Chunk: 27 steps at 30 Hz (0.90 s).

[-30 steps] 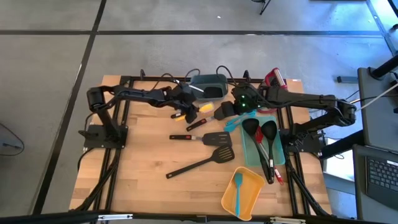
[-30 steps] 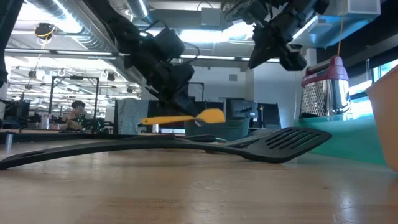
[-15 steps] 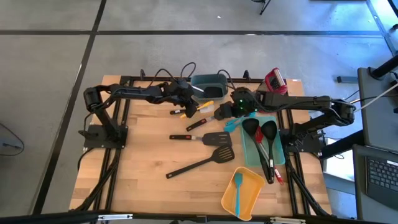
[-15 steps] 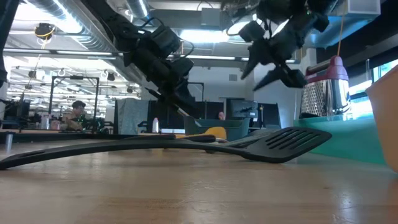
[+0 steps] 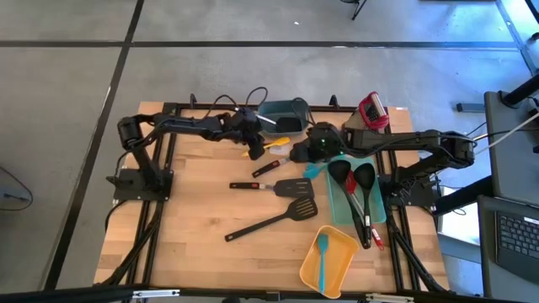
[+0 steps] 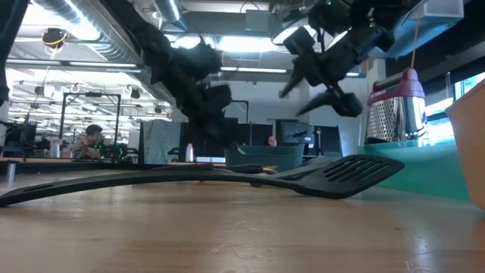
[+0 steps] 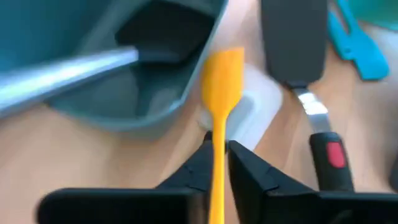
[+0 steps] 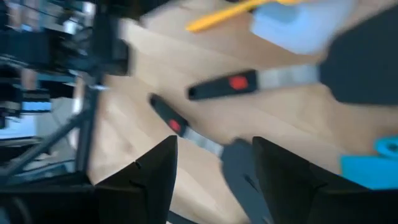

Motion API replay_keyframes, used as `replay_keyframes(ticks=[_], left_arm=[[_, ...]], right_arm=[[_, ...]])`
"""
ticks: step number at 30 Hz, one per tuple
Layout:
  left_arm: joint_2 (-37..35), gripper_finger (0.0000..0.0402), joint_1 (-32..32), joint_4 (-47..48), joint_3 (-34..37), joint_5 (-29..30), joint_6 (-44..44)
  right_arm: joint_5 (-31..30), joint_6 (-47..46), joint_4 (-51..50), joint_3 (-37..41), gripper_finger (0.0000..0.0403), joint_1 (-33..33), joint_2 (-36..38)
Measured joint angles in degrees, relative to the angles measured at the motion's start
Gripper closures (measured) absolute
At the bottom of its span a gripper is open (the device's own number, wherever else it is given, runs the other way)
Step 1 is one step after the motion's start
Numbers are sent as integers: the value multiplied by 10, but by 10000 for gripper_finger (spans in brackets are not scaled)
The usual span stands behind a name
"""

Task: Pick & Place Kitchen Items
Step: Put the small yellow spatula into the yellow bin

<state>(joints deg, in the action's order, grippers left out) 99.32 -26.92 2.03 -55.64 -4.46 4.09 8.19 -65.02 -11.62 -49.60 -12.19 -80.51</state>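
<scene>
Left tool [image 7: 219, 163] is pinching the yellow spatula [image 7: 222, 81] mid-handle; right tool [image 8: 214, 180] is hovering spread. I'm judging it light, floppy-headed, handle stiff.

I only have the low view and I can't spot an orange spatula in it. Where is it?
Observer: It is down on the table. The orange spatula lies with its head on a white spatula head beside the grey bin, and the left gripper is at its handle.
Operator: Is the right gripper carrying anything?
Observer: No. The right gripper is open and empty, above a black turner handle with a red mark.
Operator: What's lying in the teal tray on my right?
Observer: From above, the teal tray holds two black ladles, along with a red-handled utensil.
</scene>
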Motion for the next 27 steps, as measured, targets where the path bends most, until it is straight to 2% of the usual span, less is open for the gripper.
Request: replay_keyframes(ticks=[3,7,10,12,15,19,24,27], left_arm=[[31,303,-18,7,1,-57,20],[64,233,-17,-10,1,-113,-16],[68,195,-1,-20,1,-99,-41],[68,180,10,-21,1,-61,-58],[69,169,23,-20,1,6,-80],[76,167,33,-23,1,65,-109],[95,175,30,-26,-1,65,-111],[111,194,27,-25,-2,59,-99]], right_arm=[[0,-6,27,0,194,0,0],[0,-6,30,0,194,0,0],[0,-6,27,0,194,0,0],[1,-6,27,0,194,0,0],[9,-6,29,0,194,0,0],[11,-6,29,0,194,0,0],[11,-6,29,0,194,0,0],[11,-6,29,0,194,0,0]])
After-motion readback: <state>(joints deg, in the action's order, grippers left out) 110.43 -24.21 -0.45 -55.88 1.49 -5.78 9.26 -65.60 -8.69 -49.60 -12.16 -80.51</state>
